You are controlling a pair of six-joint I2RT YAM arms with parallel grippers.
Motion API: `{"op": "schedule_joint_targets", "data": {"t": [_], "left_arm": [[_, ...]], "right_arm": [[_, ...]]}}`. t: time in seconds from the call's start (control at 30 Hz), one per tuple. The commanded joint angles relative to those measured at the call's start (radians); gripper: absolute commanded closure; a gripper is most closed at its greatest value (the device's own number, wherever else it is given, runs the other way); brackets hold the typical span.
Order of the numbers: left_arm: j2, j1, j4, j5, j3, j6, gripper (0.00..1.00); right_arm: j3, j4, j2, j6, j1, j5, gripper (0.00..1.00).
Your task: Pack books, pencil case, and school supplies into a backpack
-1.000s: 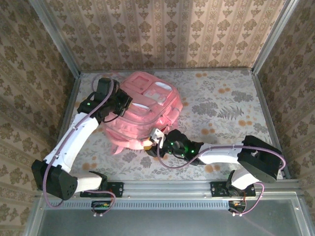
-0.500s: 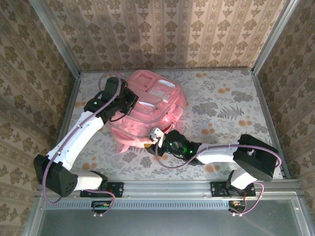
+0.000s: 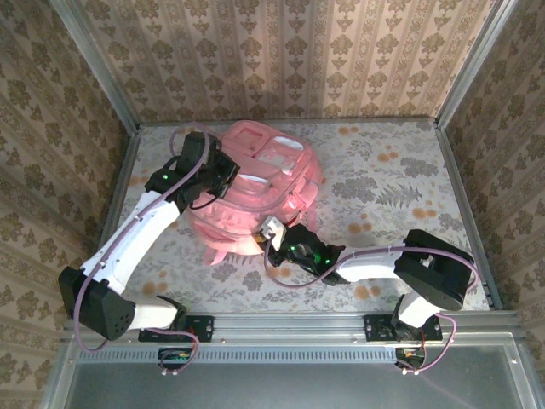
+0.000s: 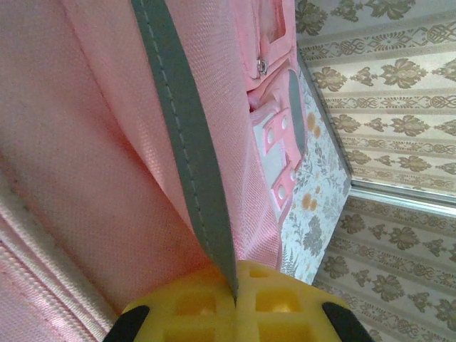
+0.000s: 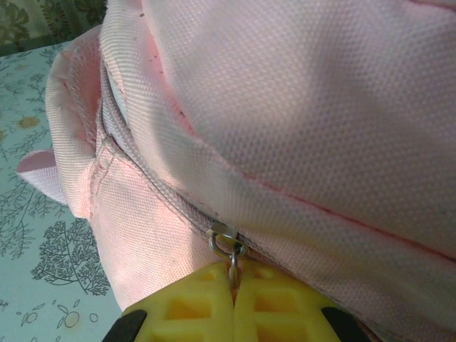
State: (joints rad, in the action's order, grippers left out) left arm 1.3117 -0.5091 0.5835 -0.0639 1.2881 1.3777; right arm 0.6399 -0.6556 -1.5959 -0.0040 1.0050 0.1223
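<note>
From above, the backpack (image 3: 255,192) lies front pockets up on the left half of the flowered desk (image 3: 392,187). My left fingers (image 3: 223,175) are at its left flank and my right fingers (image 3: 271,232) at its near edge, but from that height I cannot tell how either pair stands. My wrist views settle it. On the left, my yellow left fingers (image 4: 235,308) are pressed together, pinching a grey strip (image 4: 182,128) that runs down the pink fabric, and the pocket flaps with their pink buckles (image 4: 274,142) show beyond it. On the right, my right fingers (image 5: 233,288) are pressed together on the metal zip ring (image 5: 229,246), which hangs from the slider on the zip line (image 5: 142,171) along a seam. A pink strap end (image 5: 35,171) lies over the desk at the left. Whatever the backpack holds is hidden by its fabric in every view.
</note>
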Motion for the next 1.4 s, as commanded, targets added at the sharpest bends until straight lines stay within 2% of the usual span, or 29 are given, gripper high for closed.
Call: {"op": "schedule_joint_targets", "data": {"t": [0.0, 0.33, 0.57, 0.7, 0.83, 0.9, 0.97, 1.0, 1.17, 1.23, 1.3, 1.37], "left_arm": [[-0.058, 0.027, -0.132, -0.027, 0.022, 0.001, 1.00], [-0.081, 0.109, -0.120, -0.074, -0.036, -0.063, 1.00], [-0.066, 0.134, -0.085, -0.100, -0.025, -0.168, 1.00], [-0.020, 0.128, -0.085, -0.146, 0.006, -0.263, 1.00], [0.090, 0.125, -0.071, -0.270, 0.065, -0.366, 1.00], [0.108, 0.142, -0.027, -0.300, 0.070, -0.378, 0.82], [0.034, 0.167, -0.001, -0.257, 0.012, -0.385, 0.54], [-0.012, 0.182, 0.015, -0.232, -0.023, -0.387, 0.49], [-0.279, 0.270, 0.112, -0.247, -0.240, -0.331, 0.43], [-0.347, 0.255, 0.156, -0.261, -0.309, -0.288, 0.43], [-0.379, 0.224, 0.232, -0.230, -0.368, -0.198, 0.44], [-0.438, 0.216, 0.164, -0.274, -0.481, -0.091, 0.45]], "right_arm": [[0.006, -0.026, 0.023, -0.008, -0.012, 0.077, 1.00], [-0.070, 0.083, 0.158, -0.036, -0.051, 0.052, 0.99], [-0.085, 0.189, 0.214, -0.039, -0.116, -0.005, 0.99], [-0.041, 0.288, 0.239, -0.081, -0.131, -0.116, 1.00], [0.066, 0.394, 0.212, -0.037, -0.110, -0.215, 1.00], [0.129, 0.441, 0.155, -0.004, -0.087, -0.214, 1.00], [0.185, 0.458, 0.123, 0.021, -0.050, -0.181, 1.00], [0.197, 0.451, 0.111, 0.030, -0.036, -0.174, 1.00], [0.294, 0.449, 0.028, 0.078, 0.032, -0.152, 1.00], [0.325, 0.460, 0.006, 0.089, 0.049, -0.135, 1.00], [0.343, 0.456, -0.009, 0.100, 0.058, -0.123, 1.00], [0.356, 0.453, -0.022, 0.106, 0.064, -0.121, 1.00]]}}
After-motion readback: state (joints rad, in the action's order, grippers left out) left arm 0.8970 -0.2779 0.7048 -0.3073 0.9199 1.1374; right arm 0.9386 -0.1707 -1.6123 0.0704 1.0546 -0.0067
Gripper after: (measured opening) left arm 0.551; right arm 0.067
